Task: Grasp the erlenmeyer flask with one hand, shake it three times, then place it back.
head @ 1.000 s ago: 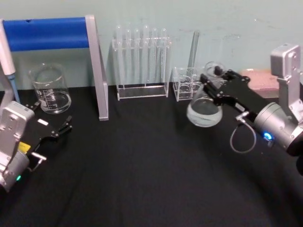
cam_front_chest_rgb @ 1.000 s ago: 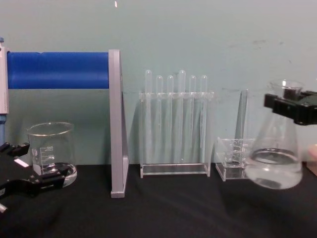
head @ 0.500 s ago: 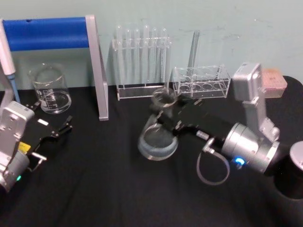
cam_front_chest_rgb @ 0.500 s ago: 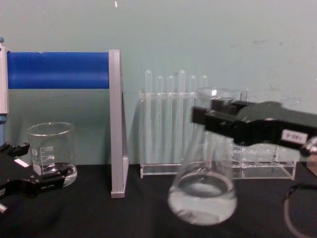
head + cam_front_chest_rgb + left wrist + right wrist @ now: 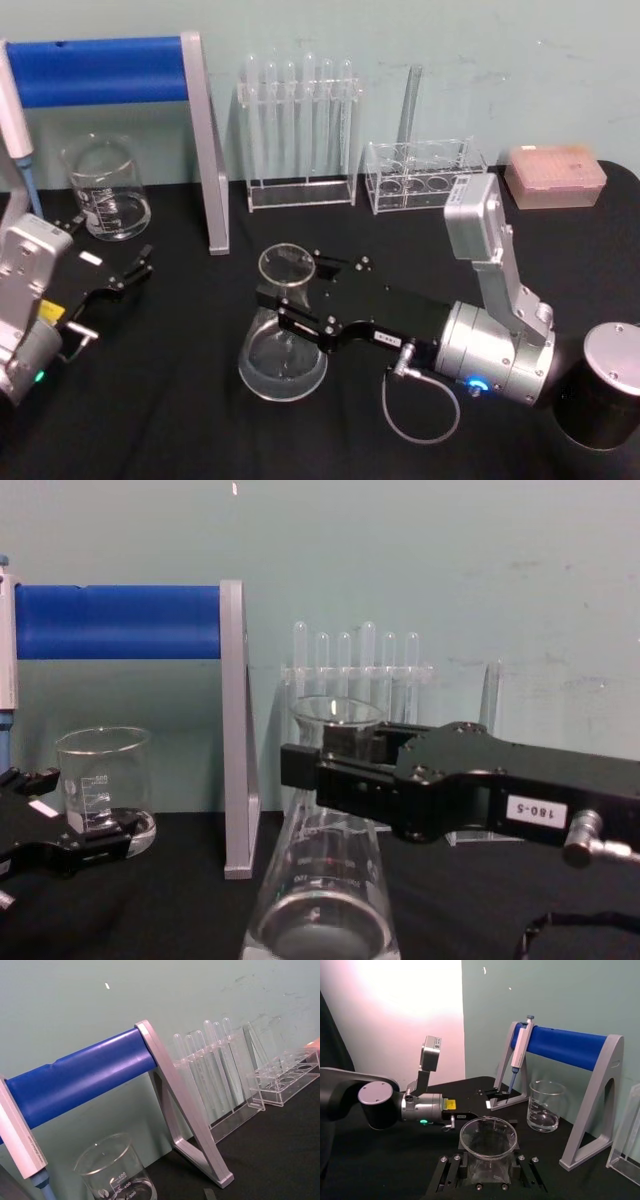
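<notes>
Erlenmeyer flask [image 5: 320, 880] base past the chest view's lower edge, neck partly behind the right gripper [image 5: 318, 756]

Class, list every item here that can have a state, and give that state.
erlenmeyer flask: upright, gripped at its neck, a little clear liquid inside.
right gripper: shut on the flask's neck.
left gripper: open, idle by the beaker.
beaker: upright on the table.
test tubes: upright in their rack.
pipette: hanging on the blue stand.

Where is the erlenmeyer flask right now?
Head view: the erlenmeyer flask is mid-table, neck held in the right gripper, in front of the test tube rack and the blue stand's grey leg.
</notes>
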Controlling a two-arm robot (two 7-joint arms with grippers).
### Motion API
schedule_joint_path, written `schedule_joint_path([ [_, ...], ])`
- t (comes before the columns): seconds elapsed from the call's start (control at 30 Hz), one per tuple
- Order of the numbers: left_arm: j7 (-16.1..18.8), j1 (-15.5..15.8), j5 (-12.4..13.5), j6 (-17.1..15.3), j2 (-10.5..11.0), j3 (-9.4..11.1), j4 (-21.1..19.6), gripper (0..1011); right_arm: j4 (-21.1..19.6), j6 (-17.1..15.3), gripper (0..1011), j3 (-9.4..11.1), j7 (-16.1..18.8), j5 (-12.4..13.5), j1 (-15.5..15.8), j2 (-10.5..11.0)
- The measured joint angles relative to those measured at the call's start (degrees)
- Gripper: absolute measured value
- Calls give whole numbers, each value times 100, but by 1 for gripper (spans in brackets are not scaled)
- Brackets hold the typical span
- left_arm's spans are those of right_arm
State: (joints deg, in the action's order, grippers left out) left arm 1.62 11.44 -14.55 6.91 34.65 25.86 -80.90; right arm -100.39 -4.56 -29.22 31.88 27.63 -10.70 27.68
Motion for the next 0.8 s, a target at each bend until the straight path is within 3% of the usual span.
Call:
schedule_joint_path([
  [0.33,0,0,0,0,0,0,0,1001,173,80,453,110,-321,15,-119,14],
  [0.8,0,0,0,0,0,0,0,1001,829,156,453,773,-1074,-262,-320,-88],
])
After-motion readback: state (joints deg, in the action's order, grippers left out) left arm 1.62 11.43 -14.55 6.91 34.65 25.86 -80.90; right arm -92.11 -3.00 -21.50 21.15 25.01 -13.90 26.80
